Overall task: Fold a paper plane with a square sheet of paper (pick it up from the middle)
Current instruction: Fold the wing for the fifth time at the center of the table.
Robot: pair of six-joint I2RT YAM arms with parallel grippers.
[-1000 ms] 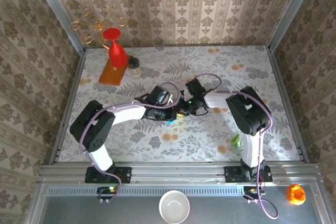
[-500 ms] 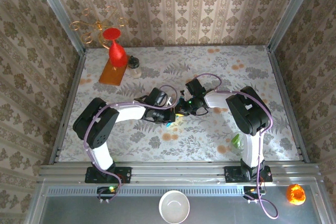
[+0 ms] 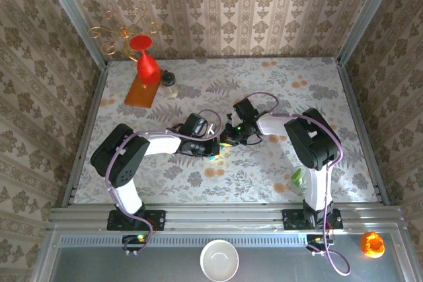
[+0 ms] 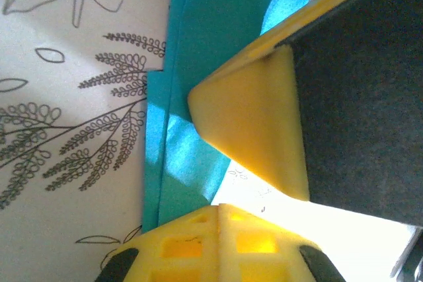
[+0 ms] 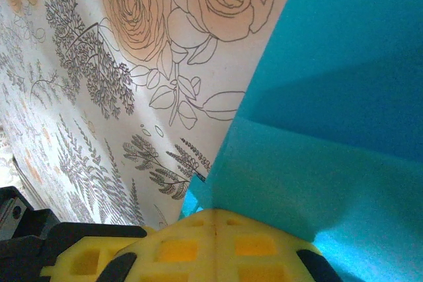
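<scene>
The left gripper (image 4: 218,214) has its two yellow fingers closed together at a seam with no gap, and the folded teal-blue sheet of paper (image 4: 198,44) runs down into that seam, so it appears pinched there. A yellow wedge-shaped fingertip (image 4: 254,120) with a black body behind it lies across the same paper from the right. The right gripper (image 5: 215,221) is likewise closed to a seam, with a layered, creased edge of the paper meeting the top of its fingers. The paper lies low on the white floral-printed tablecloth (image 3: 297,97) near the table's middle, where both arms meet tip to tip. Well apart, at the far left corner, a red cone-shaped vase (image 3: 147,64) stands on an orange rectangular board (image 3: 139,92), with a small dark-lidded jar (image 3: 170,82) just beside.
</scene>
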